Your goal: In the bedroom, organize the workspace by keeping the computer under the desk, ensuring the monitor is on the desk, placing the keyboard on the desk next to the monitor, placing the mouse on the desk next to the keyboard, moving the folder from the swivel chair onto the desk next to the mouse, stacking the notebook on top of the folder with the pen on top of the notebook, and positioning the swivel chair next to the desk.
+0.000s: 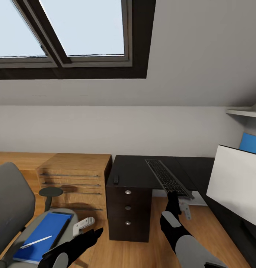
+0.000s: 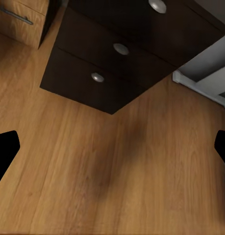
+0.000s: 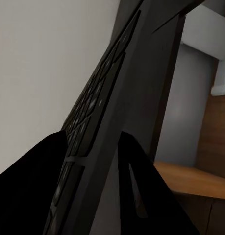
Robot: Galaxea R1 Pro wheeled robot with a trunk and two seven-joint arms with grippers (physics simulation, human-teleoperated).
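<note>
Two grippers show in the lower part of the head view. The right gripper [image 1: 174,197] reaches up at lower centre-right and is clamped on the near end of the keyboard [image 1: 167,178]; in the right wrist view its dark fingers [image 3: 141,191] sit on either side of the keyboard [image 3: 95,117] edge. The keyboard is held slanted above the glossy black worktop of the desk [image 1: 133,171], its near end overhanging the front edge. The left gripper [image 1: 91,235] hangs at lower left over the wood floor [image 1: 139,253], holding nothing; in the left wrist view its fingertips [image 2: 3,152] stand wide apart at the two frame edges, with the floor [image 2: 112,176] and the dark three-drawer unit [image 2: 107,58] beyond. The swivel chair [image 1: 12,201] occupies the lower left corner. On its seat lies the blue folder [image 1: 44,236], with the white pen [image 1: 35,242] resting across it. The monitor [image 1: 236,182] stands at the right edge, white back toward the camera. A small dark object [image 1: 115,179] sits on the worktop near its left front corner; I cannot tell what it is. A light-wood cabinet [image 1: 76,178] stands just left of the desk.
</note>
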